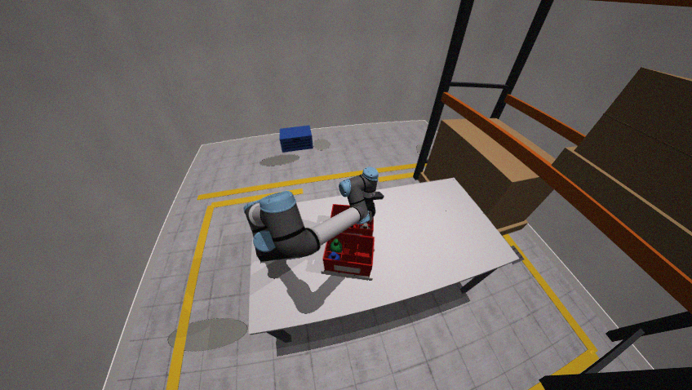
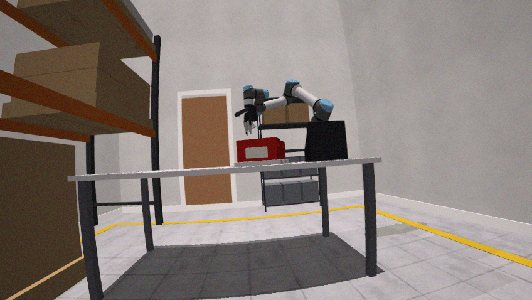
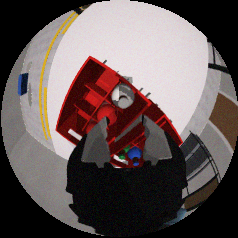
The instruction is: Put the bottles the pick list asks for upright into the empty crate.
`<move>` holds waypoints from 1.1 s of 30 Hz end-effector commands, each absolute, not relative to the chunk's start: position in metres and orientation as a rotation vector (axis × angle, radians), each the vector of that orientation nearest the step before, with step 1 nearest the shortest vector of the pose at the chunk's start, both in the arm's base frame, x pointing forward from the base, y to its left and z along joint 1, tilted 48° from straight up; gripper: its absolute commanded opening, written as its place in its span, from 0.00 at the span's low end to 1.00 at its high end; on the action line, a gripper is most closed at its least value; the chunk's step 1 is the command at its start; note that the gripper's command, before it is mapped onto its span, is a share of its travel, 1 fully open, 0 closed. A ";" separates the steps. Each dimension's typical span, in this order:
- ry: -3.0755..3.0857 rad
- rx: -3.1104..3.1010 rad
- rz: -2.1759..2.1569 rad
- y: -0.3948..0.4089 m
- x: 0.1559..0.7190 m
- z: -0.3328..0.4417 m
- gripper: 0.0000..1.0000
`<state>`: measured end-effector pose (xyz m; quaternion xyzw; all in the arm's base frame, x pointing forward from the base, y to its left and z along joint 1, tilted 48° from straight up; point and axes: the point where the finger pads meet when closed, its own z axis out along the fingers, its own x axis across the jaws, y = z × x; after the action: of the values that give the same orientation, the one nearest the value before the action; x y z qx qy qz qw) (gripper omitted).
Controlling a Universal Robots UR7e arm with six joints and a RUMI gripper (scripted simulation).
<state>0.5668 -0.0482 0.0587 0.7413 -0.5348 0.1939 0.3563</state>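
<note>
Two red crates stand end to end on the white table, and in the top view they read as one long red block. In the wrist view a grey-topped bottle stands upright in a crate compartment, with a red bottle beside it. Green and blue bottles stand in other compartments; they also show in the top view as the green and blue bottles. My gripper hangs well above the crate. Its fingers stand apart with nothing between them. A pale strip lies on the table by the crate; its lines are unreadable.
The black robot base stands on the table beside the crates. A shelving rack with cardboard boxes rises past the table's far side. A blue box sits on the floor.
</note>
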 end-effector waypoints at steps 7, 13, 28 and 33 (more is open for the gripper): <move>-1.381 1.915 0.502 -0.019 0.551 0.045 0.38; -1.381 1.915 0.502 0.005 0.536 0.034 0.38; -1.381 1.915 0.502 0.056 0.505 0.009 0.38; -1.381 1.915 0.502 0.072 0.496 0.002 0.38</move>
<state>0.5019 0.0601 0.0069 0.7417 -0.5344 0.1940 0.3559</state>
